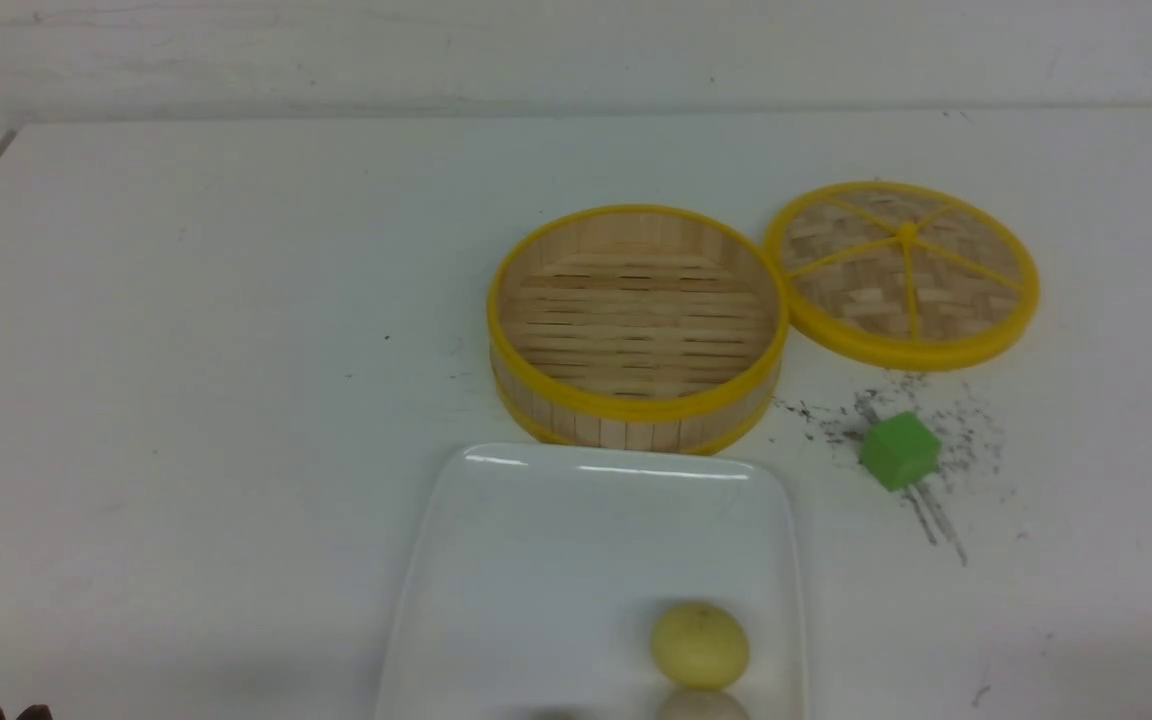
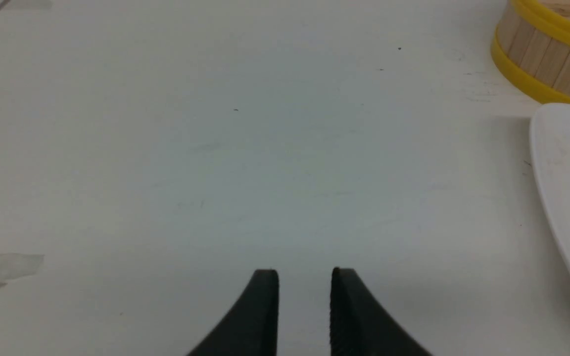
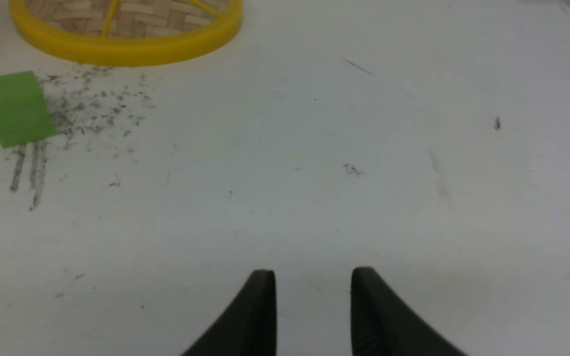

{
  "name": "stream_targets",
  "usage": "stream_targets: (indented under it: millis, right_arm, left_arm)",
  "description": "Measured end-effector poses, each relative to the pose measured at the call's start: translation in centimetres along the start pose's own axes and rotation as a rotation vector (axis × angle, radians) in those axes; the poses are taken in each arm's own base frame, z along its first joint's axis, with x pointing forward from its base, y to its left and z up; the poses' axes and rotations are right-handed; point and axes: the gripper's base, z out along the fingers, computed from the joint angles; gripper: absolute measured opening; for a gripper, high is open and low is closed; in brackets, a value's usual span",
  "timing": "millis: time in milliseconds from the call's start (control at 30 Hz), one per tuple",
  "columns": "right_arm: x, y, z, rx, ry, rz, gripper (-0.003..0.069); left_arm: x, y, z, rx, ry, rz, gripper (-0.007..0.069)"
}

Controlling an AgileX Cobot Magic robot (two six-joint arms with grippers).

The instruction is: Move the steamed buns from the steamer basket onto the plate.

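The steamer basket stands at the table's middle, and its slatted floor is bare. Just in front of it lies the white plate. A pale yellow steamed bun rests on the plate's near right part. An off-white bun lies right before it, cut off by the frame edge. My left gripper is open over bare table, left of the plate and the basket. My right gripper is open over bare table with nothing between its fingers.
The basket's woven lid lies flat to the right of the basket, touching its rim. A green cube sits among dark scuff marks in front of the lid. In the right wrist view both the lid and the cube are far from the fingers.
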Motion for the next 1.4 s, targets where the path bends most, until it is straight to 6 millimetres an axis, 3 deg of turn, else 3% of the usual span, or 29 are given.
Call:
stream_targets:
  millis: [1400]
  right_arm:
    - [0.0,0.0,0.0,0.0,0.0,0.0,0.024]
  left_arm:
    - [0.0,0.01,0.0,-0.001,0.0,0.003,0.0214]
